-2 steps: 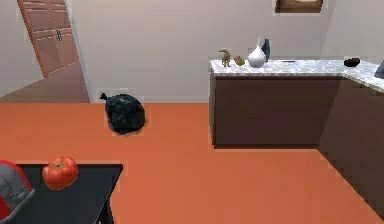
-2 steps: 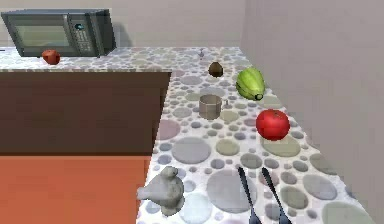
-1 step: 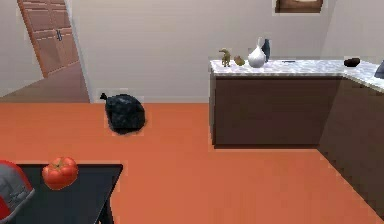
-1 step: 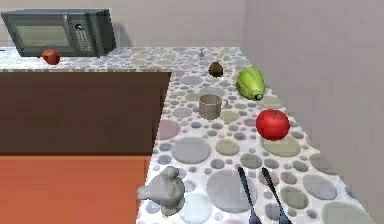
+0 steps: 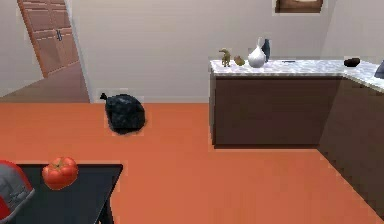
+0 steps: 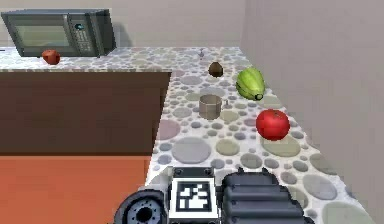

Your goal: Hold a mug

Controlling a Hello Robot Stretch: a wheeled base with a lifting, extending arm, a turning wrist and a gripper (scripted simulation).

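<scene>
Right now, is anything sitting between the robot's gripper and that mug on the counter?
Nothing visible: only bare countertop lies between the gripper and the mug. The red fruit sits toward the arm side view's right.

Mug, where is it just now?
In the arm side view's middle, the mug stands on the counter, left of a green fruit and a red fruit.

The robot's body carries a white square marker (image 6: pixel 194 198) with black marks. Left of the marker sits a black rounded housing (image 6: pixel 145 210) with a ringed face; right of it, a black ribbed block (image 6: pixel 260 201).
</scene>
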